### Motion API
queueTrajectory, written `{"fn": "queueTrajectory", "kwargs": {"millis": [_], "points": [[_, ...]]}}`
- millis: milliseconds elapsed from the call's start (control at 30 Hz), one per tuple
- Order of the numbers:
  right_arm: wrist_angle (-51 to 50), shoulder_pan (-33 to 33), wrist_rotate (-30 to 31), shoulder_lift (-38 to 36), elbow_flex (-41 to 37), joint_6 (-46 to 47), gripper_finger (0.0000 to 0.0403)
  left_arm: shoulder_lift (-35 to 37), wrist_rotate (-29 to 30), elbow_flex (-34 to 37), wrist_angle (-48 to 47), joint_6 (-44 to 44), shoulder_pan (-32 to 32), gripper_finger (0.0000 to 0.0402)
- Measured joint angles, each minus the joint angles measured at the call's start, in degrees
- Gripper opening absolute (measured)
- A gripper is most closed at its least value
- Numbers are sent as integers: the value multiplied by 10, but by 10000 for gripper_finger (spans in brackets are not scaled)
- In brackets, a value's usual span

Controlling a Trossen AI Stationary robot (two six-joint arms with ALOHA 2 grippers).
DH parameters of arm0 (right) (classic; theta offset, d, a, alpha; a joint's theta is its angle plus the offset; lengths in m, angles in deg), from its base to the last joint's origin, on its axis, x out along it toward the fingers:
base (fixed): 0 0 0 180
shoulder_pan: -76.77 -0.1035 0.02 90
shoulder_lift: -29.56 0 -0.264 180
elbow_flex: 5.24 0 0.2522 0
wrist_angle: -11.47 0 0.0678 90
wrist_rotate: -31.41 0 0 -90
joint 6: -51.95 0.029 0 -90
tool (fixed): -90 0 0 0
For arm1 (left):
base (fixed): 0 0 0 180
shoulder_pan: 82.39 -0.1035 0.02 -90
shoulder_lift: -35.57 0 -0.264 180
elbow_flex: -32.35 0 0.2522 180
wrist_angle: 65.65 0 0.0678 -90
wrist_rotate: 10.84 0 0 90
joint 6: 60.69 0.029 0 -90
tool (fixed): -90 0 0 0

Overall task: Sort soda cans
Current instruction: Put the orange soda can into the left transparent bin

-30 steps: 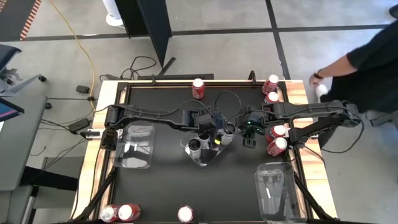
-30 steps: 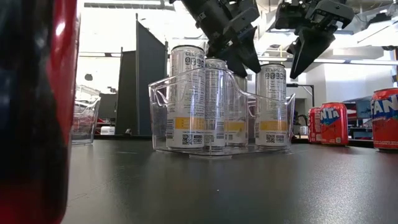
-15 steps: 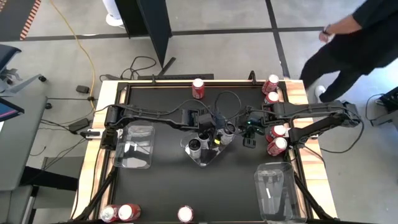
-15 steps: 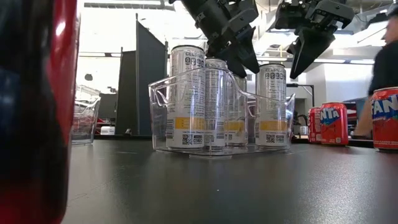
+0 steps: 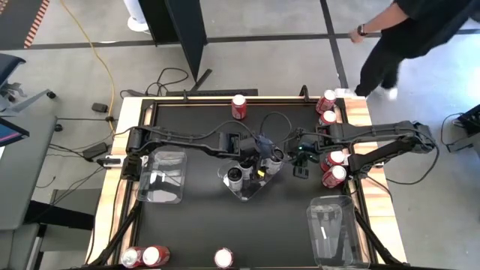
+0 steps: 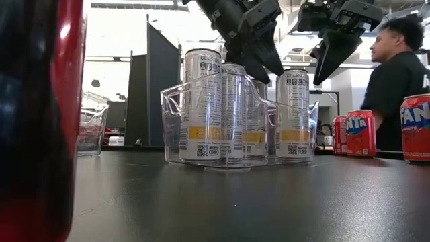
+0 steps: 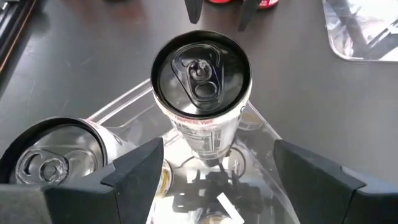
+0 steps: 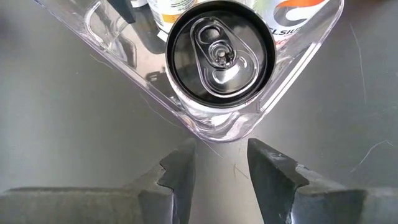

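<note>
1. Clear plastic tray (image 5: 247, 187) sits mid-bench (image 5: 195, 225) and holds slim silver-grey cans with dark tops (image 6: 202, 104).
2. Left claw (image 6: 259, 67) hangs above the tray's far side, fingers spread, gripping nothing. One dark-topped can (image 7: 201, 74) stands upright below it, inside the tray corner, with a second can (image 7: 53, 155) beside it.
3. Right claw (image 6: 324, 70) hovers just right of the tray, fingers parted and empty. A tray-corner can (image 8: 222, 53) stands right ahead of it.
4. Red Fanta cans (image 6: 361, 133) stand along the bench's right edge, with two more at the far-right corner (image 5: 327, 101).
5. One red can (image 5: 239, 106) sits at the far edge, and three (image 5: 142, 256) at the near edge.
6. Two empty clear trays: left (image 5: 160, 177) and near right (image 5: 330, 225).
7. Person (image 6: 401, 87) standing past the far-right corner.
</note>
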Motion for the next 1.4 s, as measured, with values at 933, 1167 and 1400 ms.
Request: {"fn": "queueTrajectory", "kwargs": {"millis": [933,1167,1400], "points": [[-12,0,0,0,0,-11,161,129,161,0,-43,26,35,300],[-12,1,1,0,0,-24,161,199,274,-1,-138,-23,76,300],[-3,1,1,0,0,-32,161,218,373,-1,-282,-163,134,300]]}}
